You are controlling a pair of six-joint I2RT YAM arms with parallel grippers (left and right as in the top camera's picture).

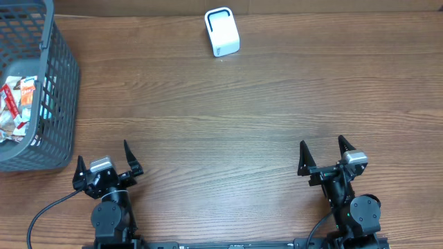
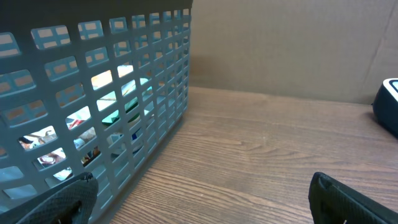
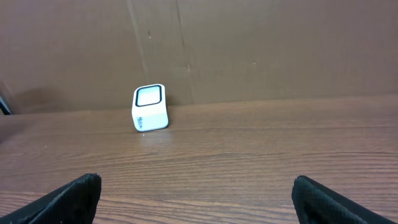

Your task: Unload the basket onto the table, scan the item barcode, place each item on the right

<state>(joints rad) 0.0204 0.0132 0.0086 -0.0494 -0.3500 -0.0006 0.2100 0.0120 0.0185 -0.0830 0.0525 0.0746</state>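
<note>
Several packaged items lie inside a grey mesh basket at the table's left edge; through the basket wall the left wrist view shows their wrappers. No barcode can be made out. A small white scanner box with a dark-rimmed window stands at the far middle of the table, also visible in the right wrist view. My left gripper rests open near the front left, right of the basket. Near the front right, my right gripper is open, facing the scanner from afar. Neither holds anything.
A brown cardboard wall backs the wooden table. The scanner's dark edge shows at the right border of the left wrist view. Bare wood lies between both grippers and the scanner.
</note>
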